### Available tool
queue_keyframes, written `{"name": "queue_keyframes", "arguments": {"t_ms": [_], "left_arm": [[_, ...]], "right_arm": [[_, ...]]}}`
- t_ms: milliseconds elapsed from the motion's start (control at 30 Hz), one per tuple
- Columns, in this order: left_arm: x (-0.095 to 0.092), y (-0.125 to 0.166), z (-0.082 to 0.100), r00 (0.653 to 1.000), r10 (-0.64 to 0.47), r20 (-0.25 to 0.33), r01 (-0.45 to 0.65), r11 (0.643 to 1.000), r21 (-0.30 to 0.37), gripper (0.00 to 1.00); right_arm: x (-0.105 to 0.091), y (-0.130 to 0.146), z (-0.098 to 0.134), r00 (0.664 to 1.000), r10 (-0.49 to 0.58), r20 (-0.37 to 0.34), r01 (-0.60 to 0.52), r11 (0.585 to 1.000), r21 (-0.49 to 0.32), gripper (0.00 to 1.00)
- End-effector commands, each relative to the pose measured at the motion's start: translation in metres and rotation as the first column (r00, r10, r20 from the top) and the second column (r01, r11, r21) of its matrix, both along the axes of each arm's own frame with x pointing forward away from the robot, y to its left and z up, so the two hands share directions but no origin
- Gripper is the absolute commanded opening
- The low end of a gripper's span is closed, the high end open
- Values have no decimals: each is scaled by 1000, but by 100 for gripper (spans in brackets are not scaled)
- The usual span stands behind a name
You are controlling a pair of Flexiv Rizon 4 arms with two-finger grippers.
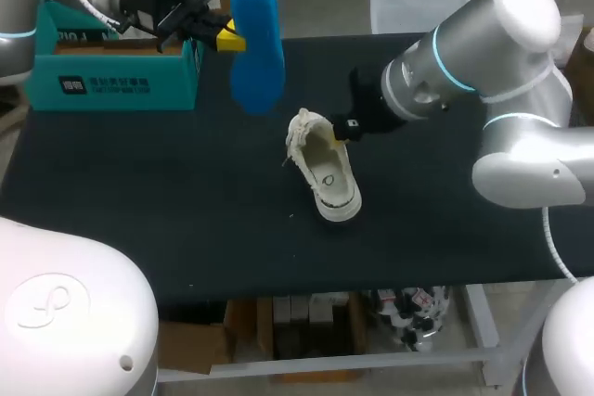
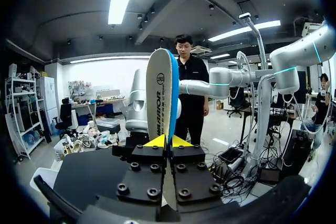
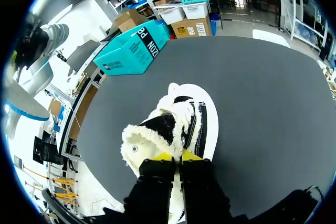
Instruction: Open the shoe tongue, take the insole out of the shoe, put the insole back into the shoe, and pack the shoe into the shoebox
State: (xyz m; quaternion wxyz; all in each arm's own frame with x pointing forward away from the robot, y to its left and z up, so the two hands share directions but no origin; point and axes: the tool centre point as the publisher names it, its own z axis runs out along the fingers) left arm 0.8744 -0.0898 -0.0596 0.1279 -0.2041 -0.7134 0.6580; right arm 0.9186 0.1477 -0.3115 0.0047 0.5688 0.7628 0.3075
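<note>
A blue insole (image 1: 257, 44) hangs in the air at the back of the table, with my left gripper (image 1: 227, 36) shut on its edge. In the left wrist view the insole (image 2: 160, 93) stands upright, pinched between the yellow tips of the left gripper (image 2: 168, 141). A white shoe (image 1: 327, 173) with a fleecy lining lies mid-table. My right gripper (image 1: 343, 127) is shut on its fleecy rim. The right wrist view has the shoe (image 3: 194, 121) just ahead of the right gripper (image 3: 176, 156). The teal shoebox (image 1: 116, 76) sits at the back left corner.
The black tabletop (image 1: 167, 210) spreads wide around the shoe, down to its front edge. The teal shoebox (image 3: 134, 48) lies far ahead of the shoe in the right wrist view, with my left arm (image 3: 37, 45) above its side.
</note>
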Motion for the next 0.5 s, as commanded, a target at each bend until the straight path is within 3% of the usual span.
{"name": "queue_keyframes", "arguments": {"t_ms": [33,500], "left_arm": [[-2,3,-6,1000,5,-19,-5,1000,-19,0],[-10,1,-13,999,11,-39,-11,1000,-12,0]], "right_arm": [[-2,7,-6,989,-77,123,71,996,52,0],[-11,11,-19,985,-122,125,111,990,92,0]]}}
